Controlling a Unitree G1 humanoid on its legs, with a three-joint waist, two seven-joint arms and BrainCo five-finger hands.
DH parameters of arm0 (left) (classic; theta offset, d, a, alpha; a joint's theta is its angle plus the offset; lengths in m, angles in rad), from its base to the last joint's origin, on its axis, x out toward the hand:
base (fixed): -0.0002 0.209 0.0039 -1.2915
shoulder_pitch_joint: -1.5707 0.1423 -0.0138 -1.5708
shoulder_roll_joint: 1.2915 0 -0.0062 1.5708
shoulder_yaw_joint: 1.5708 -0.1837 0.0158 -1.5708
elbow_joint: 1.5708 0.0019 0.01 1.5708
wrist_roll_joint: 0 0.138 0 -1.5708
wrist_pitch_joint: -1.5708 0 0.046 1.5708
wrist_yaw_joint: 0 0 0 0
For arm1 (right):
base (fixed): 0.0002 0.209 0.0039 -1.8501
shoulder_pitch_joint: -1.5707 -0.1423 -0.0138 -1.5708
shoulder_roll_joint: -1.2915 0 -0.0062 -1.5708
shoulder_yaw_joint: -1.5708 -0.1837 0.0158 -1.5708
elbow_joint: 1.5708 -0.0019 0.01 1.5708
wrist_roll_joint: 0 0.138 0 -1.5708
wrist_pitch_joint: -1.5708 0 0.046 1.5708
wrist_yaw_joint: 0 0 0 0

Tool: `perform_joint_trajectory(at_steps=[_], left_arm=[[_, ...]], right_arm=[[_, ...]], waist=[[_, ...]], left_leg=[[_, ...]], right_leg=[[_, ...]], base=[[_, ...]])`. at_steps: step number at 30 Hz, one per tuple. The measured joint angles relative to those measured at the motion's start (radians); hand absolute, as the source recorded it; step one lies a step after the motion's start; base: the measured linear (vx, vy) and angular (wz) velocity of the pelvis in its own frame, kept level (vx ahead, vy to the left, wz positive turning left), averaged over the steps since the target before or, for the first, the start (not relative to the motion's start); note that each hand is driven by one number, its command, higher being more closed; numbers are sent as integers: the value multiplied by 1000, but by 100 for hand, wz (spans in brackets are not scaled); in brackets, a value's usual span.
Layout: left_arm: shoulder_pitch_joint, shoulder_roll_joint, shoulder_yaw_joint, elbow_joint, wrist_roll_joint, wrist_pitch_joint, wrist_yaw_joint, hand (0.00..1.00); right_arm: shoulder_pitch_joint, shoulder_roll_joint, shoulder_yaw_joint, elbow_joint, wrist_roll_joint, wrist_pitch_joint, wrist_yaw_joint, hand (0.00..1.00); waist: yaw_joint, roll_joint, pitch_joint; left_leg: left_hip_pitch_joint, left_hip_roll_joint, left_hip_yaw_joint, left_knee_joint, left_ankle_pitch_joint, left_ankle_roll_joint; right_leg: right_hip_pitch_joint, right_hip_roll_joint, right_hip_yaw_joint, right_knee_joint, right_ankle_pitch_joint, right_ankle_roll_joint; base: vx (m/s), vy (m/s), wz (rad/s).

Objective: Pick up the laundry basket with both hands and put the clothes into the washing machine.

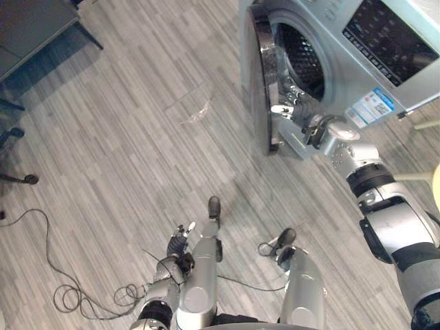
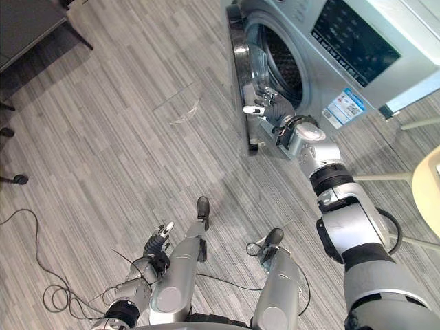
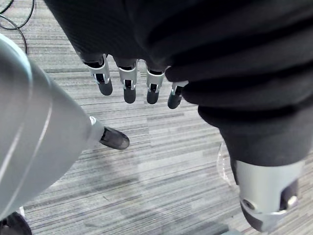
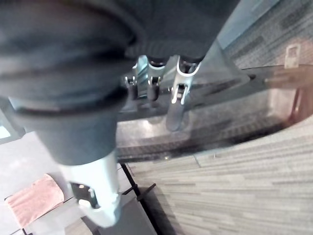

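The silver washing machine stands at the upper right with its round door swung open towards me and the dark drum exposed. My right hand is stretched out to the lower rim of the drum opening, just behind the open door, fingers straight and holding nothing. Low beside my body hangs my left hand, its fingers relaxed over bare floor and holding nothing.
A clear piece of plastic lies on the grey plank floor left of the door. A dark table and a chair base stand at the far left. A pale round chair seat edge shows at the right. A pink cloth appears in the right wrist view.
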Motion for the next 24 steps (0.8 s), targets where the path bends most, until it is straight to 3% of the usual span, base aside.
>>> perform_joint_trajectory(at_steps=[4,14,21,22,24], left_arm=[[-18,2,0,5,0,0,0,0],[-26,3,0,26,0,6,1,0],[-25,33,-21,26,1,10,7,0],[-25,39,-27,26,1,10,8,0],[-14,53,-36,26,3,10,23,0]], right_arm=[[2,46,-69,4,37,-38,-26,0],[189,172,-181,19,3,-74,-77,0],[474,277,-288,15,-157,-85,-100,0],[507,289,-301,7,-177,-90,-108,0],[654,345,-338,-69,-289,-119,-144,0]], waist=[[25,0,0],[18,-10,-11],[-19,-51,-27],[-23,-55,-26],[-38,-79,-22]], left_leg=[[0,-6,-6,1,0,0],[22,-11,-9,0,-1,0],[62,5,6,17,-15,-3],[63,9,12,38,-28,0],[59,35,43,180,-118,-1]], right_leg=[[3,-12,-1,7,-4,5],[38,-13,-3,-11,-3,5],[83,11,14,-44,12,4],[89,13,22,-45,12,4],[115,33,65,-44,12,3]], base=[[54,-57,9],[11,-50,3],[28,-66,-8],[14,-59,-31],[-4,-31,-55]])
